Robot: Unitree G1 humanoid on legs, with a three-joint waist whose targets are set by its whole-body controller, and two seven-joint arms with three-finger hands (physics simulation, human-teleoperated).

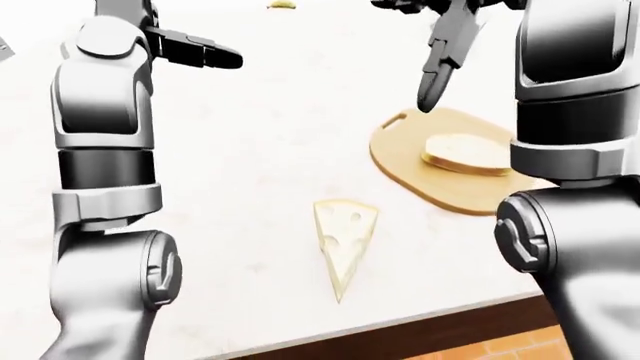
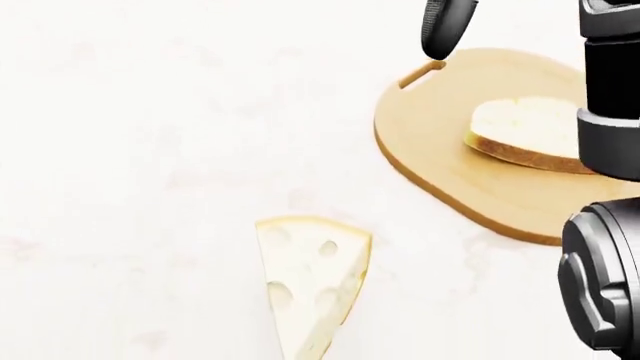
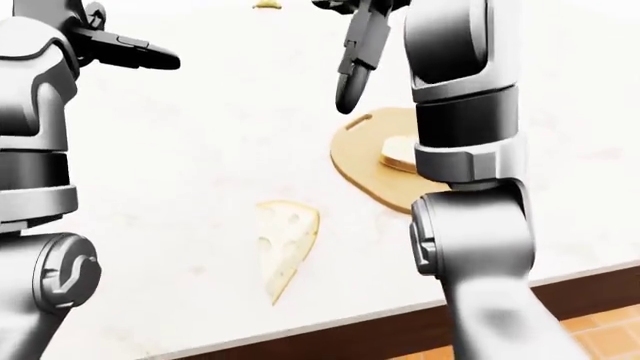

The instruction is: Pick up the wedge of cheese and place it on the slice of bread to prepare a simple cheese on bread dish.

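A: Below and to the left of the right robot hand (image 1: 440, 64), in the left-eye view, the wedge of cheese (image 1: 344, 241) is seen lying flat on the white counter (image 1: 260, 157), untouched. The slice of bread (image 1: 468, 154) rests on the cutting board (image 1: 440, 184), just right of that robot hand's downward-pointing fingers.

B: Grip state noted?

A: Right fingers are spread, nothing held. The left robot hand (image 1: 195, 51) is raised well away from the cheese, fingers extended, empty.

B: Step in hand is judged as the approach; no grasp made yet.

A: Agreed. Next, the right hand would need lowering toward the wedge's wide end, then closing round it.
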